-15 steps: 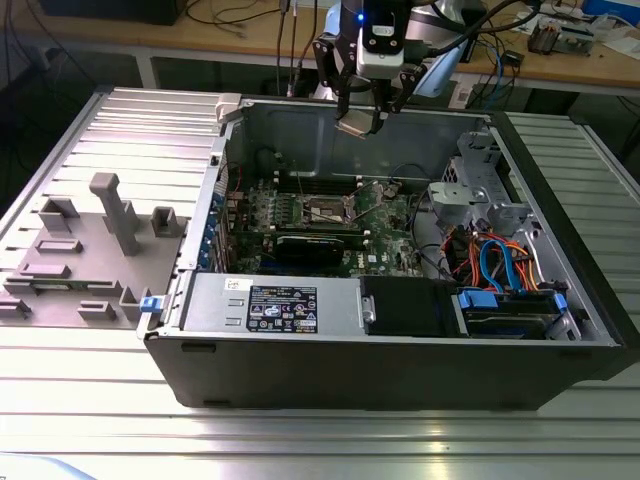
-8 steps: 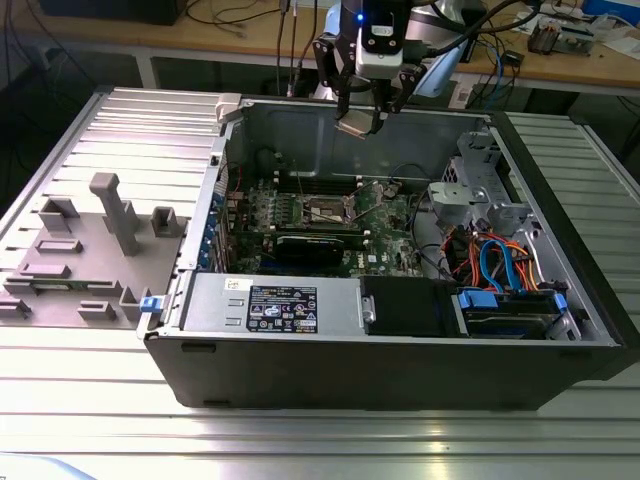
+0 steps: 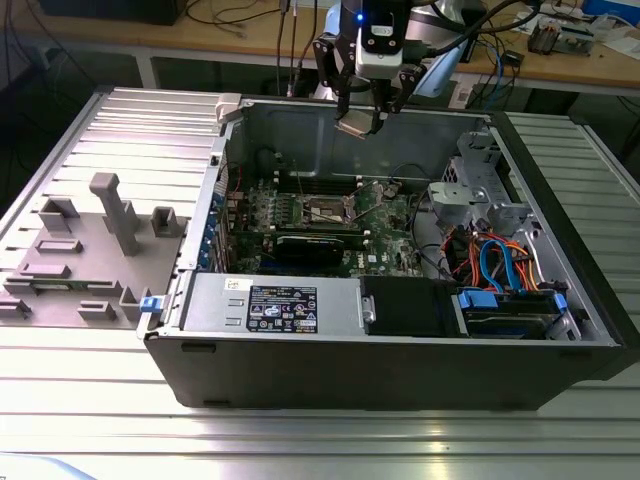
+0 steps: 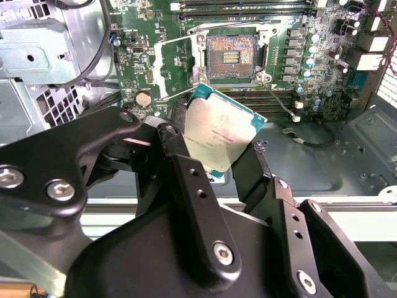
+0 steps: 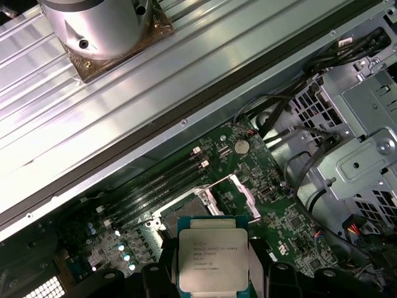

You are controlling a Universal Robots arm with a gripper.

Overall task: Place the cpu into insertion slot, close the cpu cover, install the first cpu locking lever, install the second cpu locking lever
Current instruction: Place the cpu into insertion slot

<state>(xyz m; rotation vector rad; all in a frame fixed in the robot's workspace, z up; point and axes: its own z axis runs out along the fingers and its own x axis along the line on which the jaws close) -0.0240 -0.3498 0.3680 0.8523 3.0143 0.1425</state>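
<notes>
**While the socket lies bare, the chip hangs above it in the pincer's grip**

Because the gripper [image 4: 220, 141] is clenched on it, the cpu [image 4: 220, 133] hangs in the air, well above the insertion slot [image 4: 231, 57] and touching nothing on the board. Its dull silver top faces both wrist cameras, with a thin teal border around the metal. The black fingers [image 4: 251, 171] press on two opposite edges of the chip, parted just as far as the chip is wide, and they hold nothing else.

In the exterior view the cpu [image 3: 358, 123] sits under the gripper [image 3: 362, 110] at about the height of the case's upper rim, high over the insertion slot [image 3: 328, 210] and nearer the far wall than the slot is.

The slot is uncovered, its dark square of contacts showing inside the silver rim. Just beside it the cpu cover [image 4: 177, 65] stands open, hinged at one edge of the slot and tilted away from it, so that the board shows through its window. In the first wrist view the cpu [image 5: 213, 261] hides part of the slot [image 5: 186, 208], with the cover [image 5: 232, 192] raised next to it.

Round the slot spreads the green circuit board [image 4: 310, 93]. The long memory slots [image 4: 248, 6] run along two opposite sides of the slot, and a round coin battery [image 4: 144, 98] lies past the cover. A long black card [image 3: 315, 243] lies on the near side of the slot in the exterior view. The grey computer case [image 3: 400, 350] holds it all, and it rests on a ribbed metal table [image 3: 300, 440].
</notes>
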